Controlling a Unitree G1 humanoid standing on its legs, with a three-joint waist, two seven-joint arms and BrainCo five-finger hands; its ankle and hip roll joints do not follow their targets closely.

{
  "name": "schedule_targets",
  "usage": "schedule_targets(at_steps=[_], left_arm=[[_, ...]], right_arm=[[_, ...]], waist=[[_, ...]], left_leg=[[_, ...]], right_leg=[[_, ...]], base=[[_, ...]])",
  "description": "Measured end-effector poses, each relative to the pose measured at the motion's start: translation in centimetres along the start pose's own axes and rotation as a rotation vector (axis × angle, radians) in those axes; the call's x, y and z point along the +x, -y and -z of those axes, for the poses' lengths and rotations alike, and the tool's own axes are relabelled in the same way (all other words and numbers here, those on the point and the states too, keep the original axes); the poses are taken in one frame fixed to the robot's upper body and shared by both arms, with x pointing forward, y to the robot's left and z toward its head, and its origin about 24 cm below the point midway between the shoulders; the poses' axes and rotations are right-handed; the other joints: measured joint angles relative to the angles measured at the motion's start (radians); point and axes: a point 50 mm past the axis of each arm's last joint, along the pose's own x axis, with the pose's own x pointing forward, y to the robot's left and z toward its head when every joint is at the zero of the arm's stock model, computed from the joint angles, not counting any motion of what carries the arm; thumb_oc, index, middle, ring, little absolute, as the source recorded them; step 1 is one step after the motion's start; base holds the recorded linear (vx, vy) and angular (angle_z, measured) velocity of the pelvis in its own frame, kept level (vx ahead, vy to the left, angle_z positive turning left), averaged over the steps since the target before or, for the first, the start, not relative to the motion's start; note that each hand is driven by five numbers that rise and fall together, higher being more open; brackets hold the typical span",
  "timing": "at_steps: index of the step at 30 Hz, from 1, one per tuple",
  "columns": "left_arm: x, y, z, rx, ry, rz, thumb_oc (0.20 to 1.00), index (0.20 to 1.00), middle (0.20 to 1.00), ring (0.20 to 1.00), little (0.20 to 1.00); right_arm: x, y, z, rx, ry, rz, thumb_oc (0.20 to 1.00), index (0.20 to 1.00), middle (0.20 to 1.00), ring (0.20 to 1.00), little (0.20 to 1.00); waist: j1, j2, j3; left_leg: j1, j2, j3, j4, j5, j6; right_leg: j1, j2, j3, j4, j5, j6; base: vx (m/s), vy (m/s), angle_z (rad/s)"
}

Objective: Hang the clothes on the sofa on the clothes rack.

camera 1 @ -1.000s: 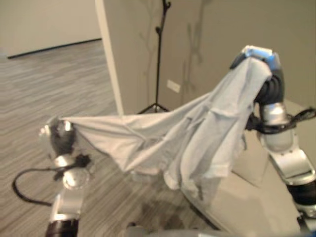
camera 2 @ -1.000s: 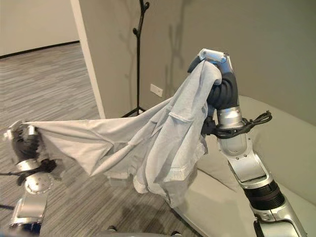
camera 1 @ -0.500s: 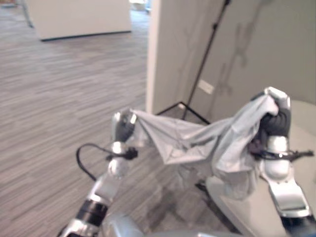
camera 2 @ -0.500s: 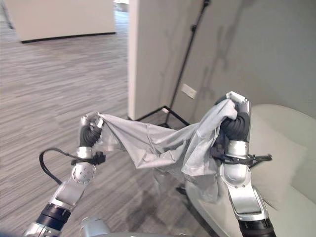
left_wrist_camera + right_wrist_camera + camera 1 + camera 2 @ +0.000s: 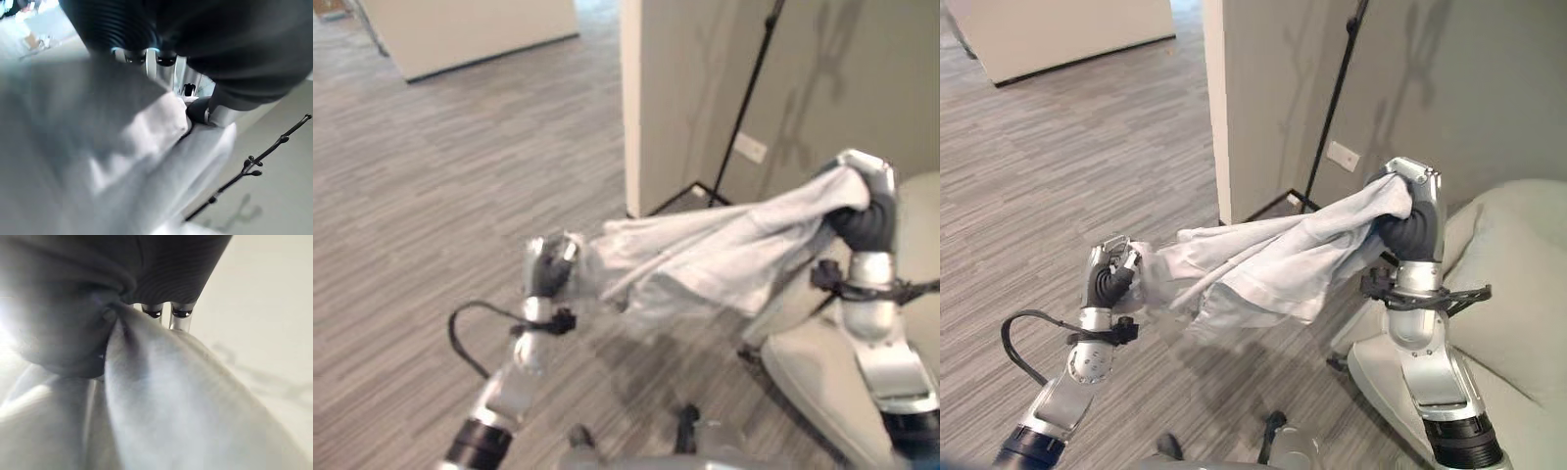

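1. Pale grey shirt (image 5: 1273, 264) hangs in the air, stretched between both hands above the wood-grain floor (image 5: 1058, 166).
2. The left hand (image 5: 1108, 274), held low, has its fingers clenched on one end of the cloth.
3. The right hand (image 5: 1408, 201), raised higher beside the sofa (image 5: 1518, 284), grasps the other end.
4. The black clothes rack (image 5: 1332, 103) stands behind, against the wall.

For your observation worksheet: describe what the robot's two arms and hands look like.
Both arms are silver-grey metal segments with black bands. The left hand and right hand have dark ribbed covers at the back and wrist, with silver parts above.
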Motion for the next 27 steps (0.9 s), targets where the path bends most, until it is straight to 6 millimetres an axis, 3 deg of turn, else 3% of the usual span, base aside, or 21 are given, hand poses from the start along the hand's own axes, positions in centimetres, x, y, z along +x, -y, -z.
schedule_targets(at_steps=[1, 4, 7, 8, 9, 10, 12, 14, 17, 19, 20, 21, 22, 24, 25, 27], left_arm=[[0.3, 0.1, -0.2, -0.007, 0.010, 0.003, 0.200, 0.200, 0.200, 0.200, 0.200], [1.0, 0.2, -0.7, -0.008, 0.035, 0.016, 0.200, 0.200, 0.200, 0.200, 0.200], [1.4, 0.1, -1.0, -0.007, 0.053, 0.017, 0.200, 0.200, 0.200, 0.200, 0.200], [2.1, -0.2, -1.4, 0.000, 0.081, 0.010, 0.200, 0.200, 0.200, 0.200, 0.200], [2.3, -0.4, -1.6, 0.006, 0.092, 0.005, 0.200, 0.200, 0.200, 0.200, 0.200], [2.5, -0.5, -1.6, 0.014, 0.102, 0.008, 0.200, 0.200, 0.200, 0.200, 0.200], [2.6, -0.6, -2.0, 0.004, 0.120, -0.007, 0.200, 0.200, 0.200, 0.200, 0.200], [2.6, -0.5, -2.4, -0.025, 0.126, -0.019, 0.200, 0.200, 0.200, 0.200, 0.200], [2.4, -0.1, -2.4, -0.035, 0.120, -0.009, 0.200, 0.200, 0.200, 0.200, 0.200], [2.1, 0.5, -2.3, -0.038, 0.114, 0.019, 0.200, 0.200, 0.200, 0.200, 0.200], [1.9, 0.7, -2.3, -0.043, 0.110, 0.023, 0.200, 0.200, 0.200, 0.200, 0.200], [2.0, 0.7, -2.3, -0.044, 0.107, 0.020, 0.200, 0.200, 0.200, 0.200, 0.200], [2.0, 0.7, -2.3, -0.044, 0.109, 0.017, 0.200, 0.200, 0.200, 0.200, 0.200], [2.0, 0.8, -2.0, -0.045, 0.092, -0.001, 0.200, 0.200, 0.200, 0.200, 0.200], [2.0, 0.5, -1.4, -0.024, 0.067, -0.011, 0.200, 0.200, 0.200, 0.200, 0.200], [2.0, -0.2, -0.9, 0.007, 0.056, -0.028, 0.200, 0.200, 0.200, 0.200, 0.200]], right_arm=[[0.0, 0.1, 0.1, -0.009, -0.003, 0.001, 0.200, 0.200, 0.200, 0.200, 0.200], [-0.1, -0.1, 0.0, -0.009, -0.004, -0.004, 0.200, 0.200, 0.200, 0.200, 0.200], [-0.1, -0.3, 0.0, -0.002, -0.003, 0.001, 0.200, 0.200, 0.200, 0.200, 0.200], [0.0, -0.3, -0.1, 0.001, 0.000, 0.003, 0.200, 0.200, 0.200, 0.200, 0.200], [0.2, -0.3, -0.1, 0.003, 0.011, 0.005, 0.200, 0.200, 0.200, 0.200, 0.200], [0.4, -0.4, 0.1, 0.002, 0.009, 0.005, 0.200, 0.200, 0.200, 0.200, 0.200], [0.6, -0.3, 0.2, 0.000, 0.010, 0.015, 0.200, 0.200, 0.200, 0.200, 0.200], [0.5, -0.4, 0.4, 0.006, 0.002, 0.012, 0.200, 0.200, 0.200, 0.200, 0.200], [0.4, -0.5, 0.8, -0.003, -0.012, 0.005, 0.200, 0.200, 0.200, 0.200, 0.200], [0.3, -0.6, 1.3, -0.015, -0.036, -0.003, 0.200, 0.200, 0.200, 0.200, 0.200], [0.2, -0.7, 1.8, -0.023, -0.055, -0.005, 0.200, 0.200, 0.200, 0.200, 0.200], [0.1, -0.8, 2.0, -0.026, -0.067, -0.006, 0.200, 0.200, 0.200, 0.200, 0.200], [0.1, -0.8, 2.1, -0.026, -0.069, -0.003, 0.200, 0.200, 0.200, 0.200, 0.200], [0.0, -0.8, 2.4, -0.036, -0.078, -0.003, 0.200, 0.200, 0.200, 0.200, 0.200], [-0.4, -1.5, 2.6, -0.011, -0.107, -0.006, 0.200, 0.200, 0.200, 0.200, 0.200], [-1.2, -2.5, 2.5, 0.034, -0.131, -0.036, 0.200, 0.200, 0.200, 0.200, 0.200]], waist=[[-0.010, 0.009, 0.000], [-0.009, -0.003, 0.004], [0.001, -0.012, 0.001], [0.006, -0.034, 0.001], [0.023, -0.035, -0.002], [0.032, -0.042, 0.000], [0.061, -0.042, -0.004], [0.062, -0.049, -0.004], [0.065, -0.062, -0.002], [0.067, -0.034, -0.005], [0.069, -0.024, -0.007], [0.071, -0.019, -0.005], [0.074, -0.006, -0.007], [0.087, 0.023, -0.007], [0.098, 0.013, -0.007], [0.100, -0.011, -0.012]], left_leg=[[0.030, -0.001, -0.006, -0.044, -0.010, 0.008], [0.071, -0.012, -0.010, -0.060, 0.000, 0.010], [0.079, 0.000, -0.029, 0.005, -0.011, 0.000], [0.021, 0.022, -0.030, 0.118, -0.031, -0.024], [0.004, 0.045, -0.030, 0.176, -0.030, -0.036], [-0.036, 0.078, -0.028, 0.270, -0.037, -0.049], [-0.098, 0.154, 0.006, 0.424, -0.022, -0.073], [-0.145, 0.203, 0.016, 0.478, -0.024, -0.086], [-0.144, 0.220, 0.013, 0.230, -0.009, -0.081], [-0.113, 0.217, -0.036, -0.002, 0.027, -0.089], [-0.105, 0.219, -0.056, -0.069, 0.052, -0.079], [-0.100, 0.223, -0.080, -0.121, 0.063, -0.090], [-0.097, 0.226, -0.090, -0.134, 0.065, -0.092], [-0.086, 0.248, -0.148, -0.120, 0.077, -0.072], [-0.077, 0.229, -0.160, -0.078, 0.111, -0.058], [-0.078, 0.212, -0.143, -0.011, 0.128, -0.078]], right_leg=[[0.010, 0.008, -0.013, 0.002, -0.009, -0.006], [0.061, 0.013, -0.018, -0.030, -0.002, -0.015], [0.124, 0.014, -0.020, -0.048, -0.038, 0.022], [0.122, 0.015, -0.014, -0.058, -0.044, 0.009], [0.135, 0.028, -0.018, -0.074, -0.050, 0.008], [0.140, 0.033, -0.017, -0.081, -0.056, -0.020], [0.179, 0.068, -0.017, -0.141, -0.031, -0.030], [0.192, 0.084, -0.009, -0.164, -0.042, -0.056], [0.174, 0.089, 0.029, -0.172, -0.034, -0.066], [0.171, 0.110, 0.052, -0.176, -0.028, -0.062], [0.171, 0.118, 0.065, -0.176, -0.029, -0.059], [0.175, 0.131, 0.091, -0.180, -0.032, -0.052], [0.177, 0.135, 0.097, -0.179, -0.031, -0.051], [0.181, 0.141, 0.165, -0.164, -0.035, -0.006], [0.182, 0.119, 0.179, -0.148, -0.030, 0.004], [0.213, 0.082, 0.190, -0.166, -0.032, 0.030]], base=[[0.32, -0.034, 0.17], [0.32, -0.083, 0.12], [0.31, -0.198, 0.31], [0.23, -0.214, 0.27], [0.29, -0.182, 0.11], [0.12, -0.083, -0.21], [0.19, 0.011, -0.17], [0.21, 0.090, -0.06], [0.37, 0.319, -0.24], [0.31, 0.237, -0.39], [0.39, 0.218, -0.45], [0.27, 0.142, -0.42], [0.44, 0.257, -0.66], [0.39, 0.233, -0.85], [0.33, 0.187, -0.75], [0.57, 0.373, -0.55]])
